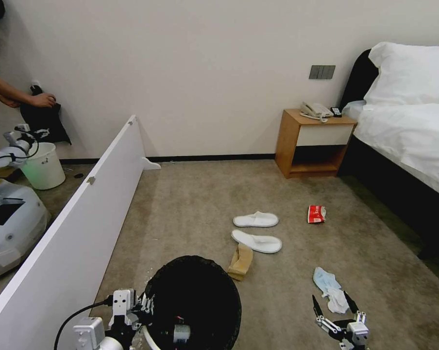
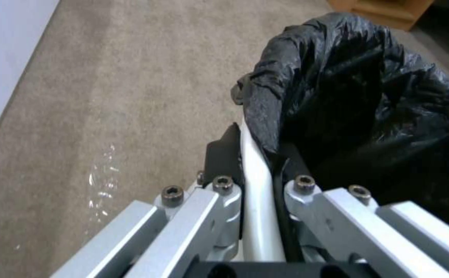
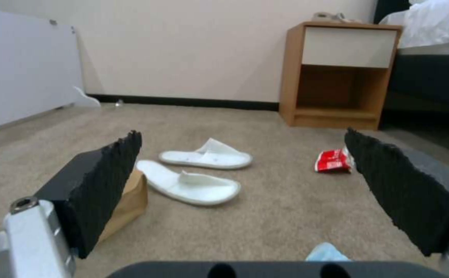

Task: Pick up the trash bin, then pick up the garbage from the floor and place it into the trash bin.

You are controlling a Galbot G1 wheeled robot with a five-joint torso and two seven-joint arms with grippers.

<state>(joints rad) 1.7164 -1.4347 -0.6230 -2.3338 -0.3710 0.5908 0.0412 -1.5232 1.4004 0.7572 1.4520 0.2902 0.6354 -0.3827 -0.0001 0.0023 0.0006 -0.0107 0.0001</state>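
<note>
The trash bin (image 1: 195,301), white with a black bag liner, hangs low in front of me, and my left gripper (image 1: 144,305) is shut on its left rim. In the left wrist view the left gripper (image 2: 255,154) clamps the white rim beside the crumpled liner (image 2: 358,96). My right gripper (image 1: 331,296) stands open well above the carpet, short of the pale blue-white mask (image 1: 325,279). Garbage lies ahead: two white slippers (image 1: 256,219) (image 1: 257,241), a brown cardboard piece (image 1: 241,261) and a red snack packet (image 1: 316,214). Between the open right gripper's (image 3: 242,139) pads I see the slippers (image 3: 191,185), cardboard (image 3: 129,200), packet (image 3: 332,161) and mask edge (image 3: 327,253).
A long white panel (image 1: 74,218) stands along the left. Behind it are a plain white bucket (image 1: 43,165) and another robot (image 1: 10,214). A wooden nightstand (image 1: 314,141) sits by the far wall, and the bed (image 1: 409,131) runs along the right.
</note>
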